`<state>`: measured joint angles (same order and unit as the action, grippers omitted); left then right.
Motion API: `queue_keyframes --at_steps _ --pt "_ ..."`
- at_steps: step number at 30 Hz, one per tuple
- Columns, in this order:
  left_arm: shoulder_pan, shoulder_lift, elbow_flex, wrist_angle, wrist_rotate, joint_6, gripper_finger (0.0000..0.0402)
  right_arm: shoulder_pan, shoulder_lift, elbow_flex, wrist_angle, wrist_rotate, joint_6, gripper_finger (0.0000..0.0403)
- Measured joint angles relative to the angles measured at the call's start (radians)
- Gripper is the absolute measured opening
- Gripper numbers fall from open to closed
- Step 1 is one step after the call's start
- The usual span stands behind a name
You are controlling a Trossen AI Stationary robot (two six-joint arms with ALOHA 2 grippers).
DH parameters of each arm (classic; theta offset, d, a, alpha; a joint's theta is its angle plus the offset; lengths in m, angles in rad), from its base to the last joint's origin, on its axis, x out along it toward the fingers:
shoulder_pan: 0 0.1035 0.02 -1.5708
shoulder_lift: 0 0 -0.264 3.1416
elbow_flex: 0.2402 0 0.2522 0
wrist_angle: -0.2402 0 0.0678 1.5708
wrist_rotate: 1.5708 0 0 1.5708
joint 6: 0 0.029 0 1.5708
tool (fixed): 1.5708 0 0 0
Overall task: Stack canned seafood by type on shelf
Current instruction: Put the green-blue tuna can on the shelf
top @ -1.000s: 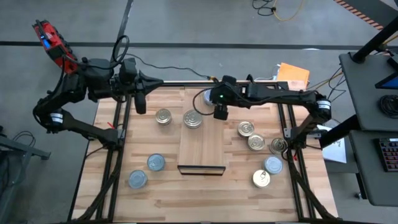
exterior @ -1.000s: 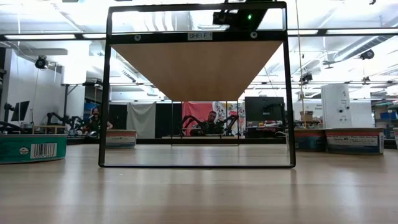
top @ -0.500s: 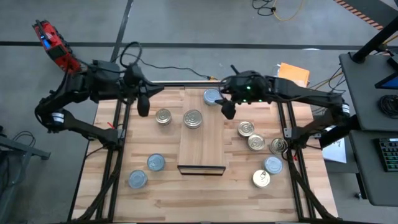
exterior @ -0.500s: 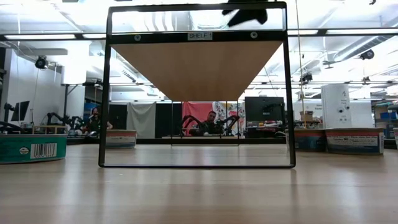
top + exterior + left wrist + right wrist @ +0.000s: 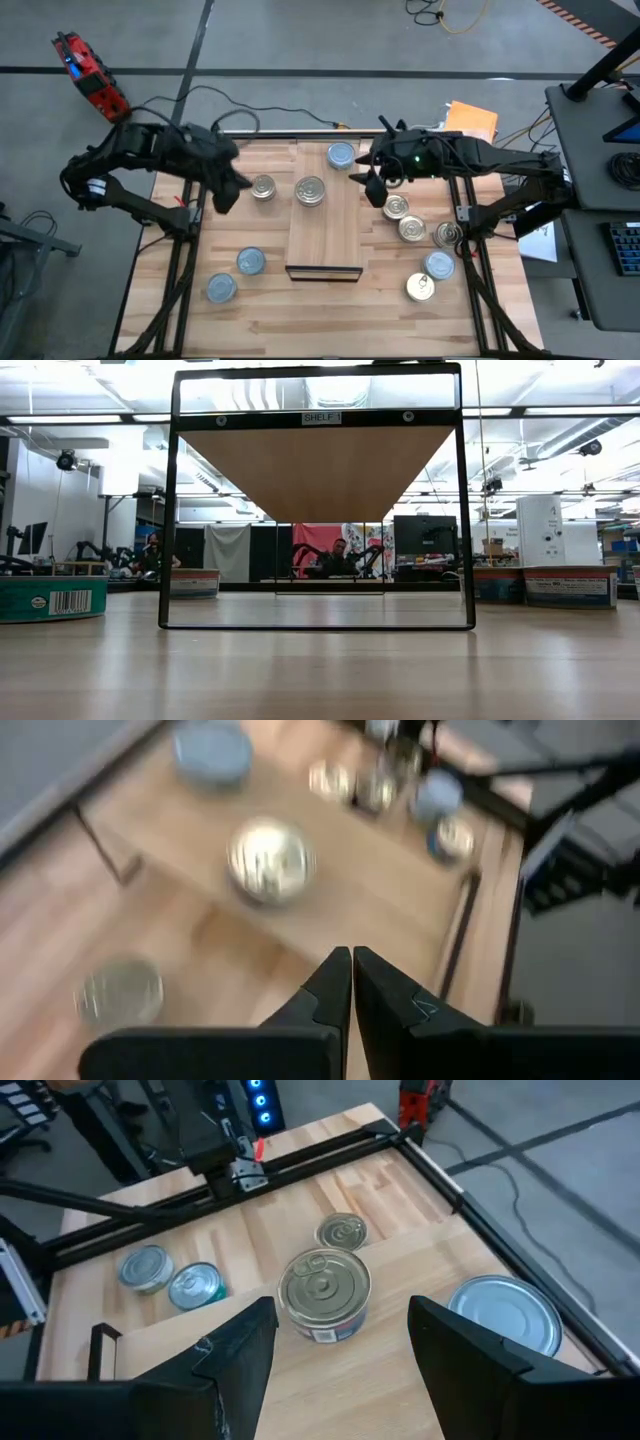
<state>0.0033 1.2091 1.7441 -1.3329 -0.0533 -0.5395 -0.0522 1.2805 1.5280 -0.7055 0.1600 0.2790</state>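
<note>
The shelf (image 5: 325, 235) is a pale plank in the table's middle. On it stand a pale-blue tin (image 5: 341, 156) at the far end and a silver-topped tin (image 5: 311, 190) nearer. More canned seafood rests on the table: a silver tin (image 5: 263, 187) and two blue tins (image 5: 250, 261) on the left, several on the right (image 5: 412, 229). My left gripper (image 5: 225, 195) hangs shut left of the silver tin. My right gripper (image 5: 372, 185) is open and holds nothing, just right of the shelf; between its fingers the wrist view shows the silver-topped tin (image 5: 323, 1290) farther off.
Black frame rails (image 5: 192, 200) run along the table's left and right sides. The low view shows the shelf's black frame (image 5: 168, 500) and a teal tin (image 5: 50, 600) at the left. An orange pad (image 5: 472, 120) lies beyond the far right corner.
My right gripper has drawn away from the pale-blue tin at the shelf's far end, up and toward the table's right edge, rolling as it went; the tin stays standing on the shelf. My left gripper has tipped downward and sunk a little toward the near edge, still shut.
</note>
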Motion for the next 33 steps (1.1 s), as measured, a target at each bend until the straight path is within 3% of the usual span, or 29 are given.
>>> queue_keyframes --at_steps 8,13,18,27,33 --pt "-0.178 0.024 -0.033 -0.052 -0.021 -0.128 0.0000 0.055 0.000 -0.001 0.000 0.086 -0.009 0.0224" --pt "-0.283 0.040 -0.126 -0.050 -0.021 -0.169 0.0000 0.055 0.000 -0.001 0.000 0.106 -0.052 0.0219" --pt "-0.351 0.029 -0.291 0.017 0.001 -0.231 0.0000 0.055 0.001 -0.003 0.001 0.114 -0.062 0.0221" --pt "-0.360 -0.051 -0.710 0.447 0.156 -0.291 0.0000 0.055 0.002 -0.006 0.000 0.114 -0.058 0.0215" --pt "-0.356 -0.066 -0.895 0.459 0.174 -0.346 0.0000 0.055 0.005 -0.006 0.000 0.129 -0.056 0.0215"
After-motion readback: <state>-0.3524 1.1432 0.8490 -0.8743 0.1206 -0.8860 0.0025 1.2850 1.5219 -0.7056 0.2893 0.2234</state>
